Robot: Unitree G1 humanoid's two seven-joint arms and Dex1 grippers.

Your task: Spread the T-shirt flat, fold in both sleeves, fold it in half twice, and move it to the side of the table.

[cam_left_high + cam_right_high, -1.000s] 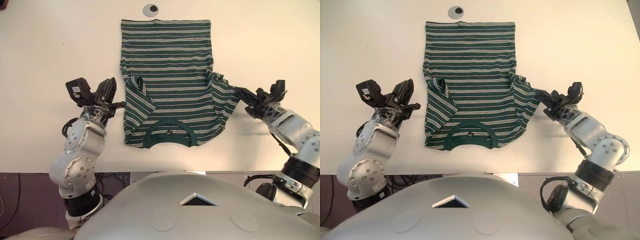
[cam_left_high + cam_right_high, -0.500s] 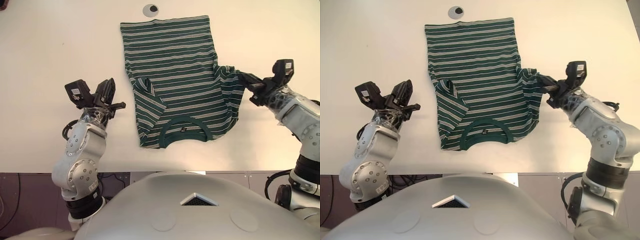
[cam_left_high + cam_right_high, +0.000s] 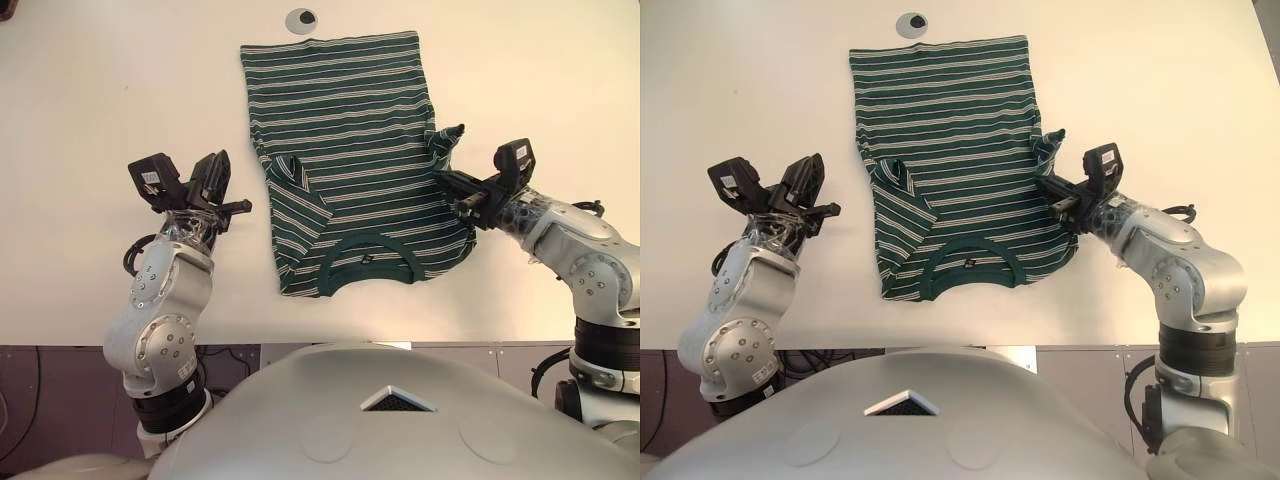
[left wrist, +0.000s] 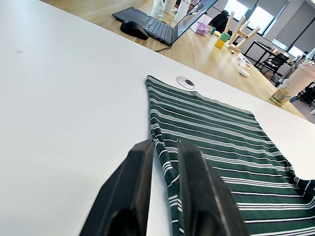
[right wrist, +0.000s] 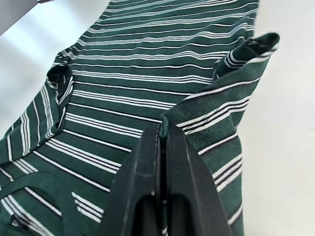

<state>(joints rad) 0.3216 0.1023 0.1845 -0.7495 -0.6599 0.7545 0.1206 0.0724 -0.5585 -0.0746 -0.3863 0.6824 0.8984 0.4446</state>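
Your shirt (image 3: 350,130) lies on the smooth white desk (image 3: 100,90). It is a soft dark-green knit with thin white stripes. The hem is on the far side, and the plain ribbed collar (image 3: 367,258) curves nearest the robot. The left sleeve (image 3: 292,180) is folded in as a pointed flap over the chest.

Your right hand (image 5: 161,132) is clamped on a fold of the right sleeve (image 3: 450,140) at the shirt's right edge, and the cloth beyond the grip stands up in a crumpled peak. The right wrist view gives you the 2 black fingers pressed together with striped cloth pinched between them.

Your left hand (image 4: 165,143) is beside the shirt's left edge, clear of the cloth. Its 2 fingers are parted by a narrow gap and hold nothing.

A round grey disc (image 3: 301,19) sits in the desk just past the hem's corner. The left wrist view looks along the desk to a wooden desk (image 4: 206,54) carrying a laptop (image 4: 147,22) and mouse (image 4: 134,29).
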